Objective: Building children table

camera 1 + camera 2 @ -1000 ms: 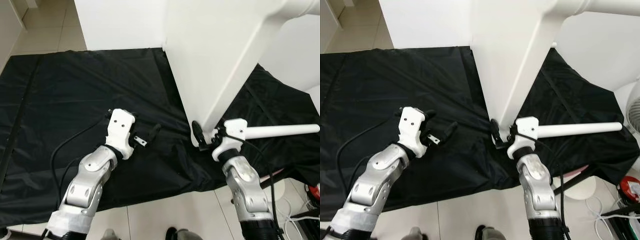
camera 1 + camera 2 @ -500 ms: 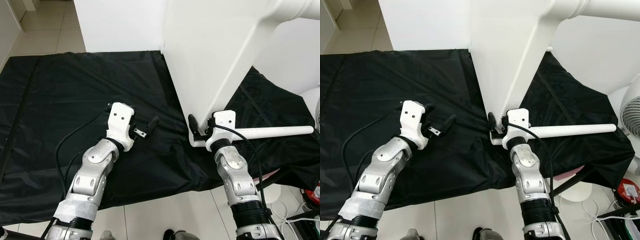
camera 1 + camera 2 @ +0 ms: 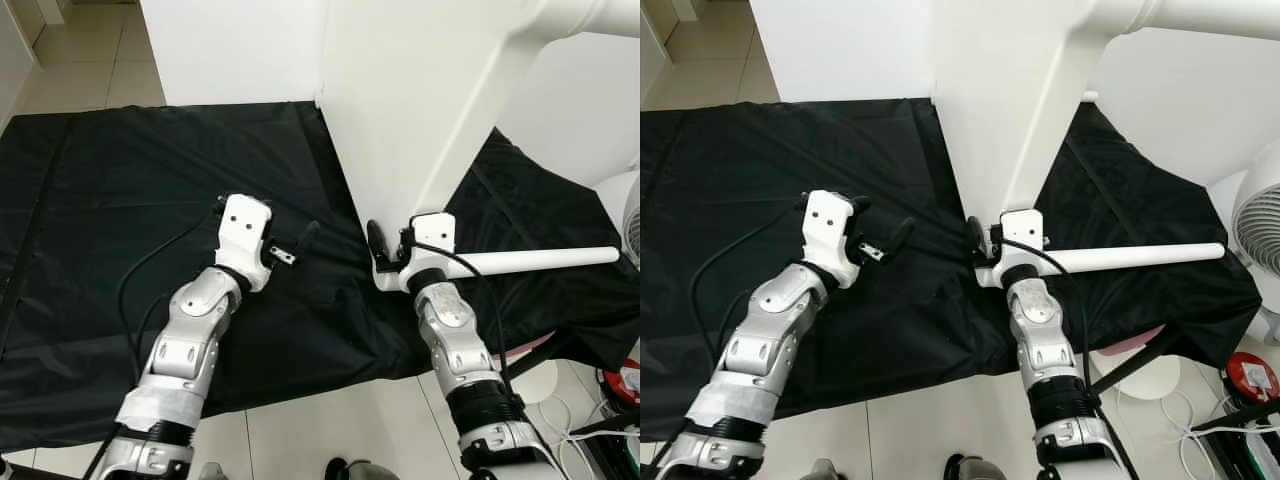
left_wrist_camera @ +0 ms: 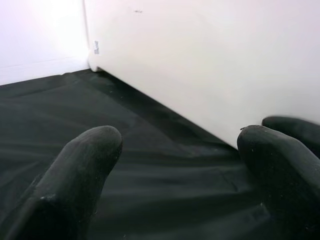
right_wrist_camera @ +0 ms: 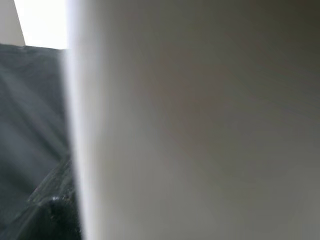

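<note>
Hovering over black sheet [image 3: 120, 200], left claw [image 3: 268, 238] open, empty; right claw [image 3: 385, 262] against white tabletop [image 3: 410, 110], grip unclear; sticker [image 4: 96, 47] unreadable.

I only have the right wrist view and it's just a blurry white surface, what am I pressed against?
Observer: The right gripper is at the bottom near corner of the white tabletop, which rests on the black sheet.
Operator: Anything beside it?
Observer: A white table leg extends to the robot's right.
Operator: Where's the other arm?
Observer: The left gripper hovers open above the sheet, left of the tabletop panel.
</note>
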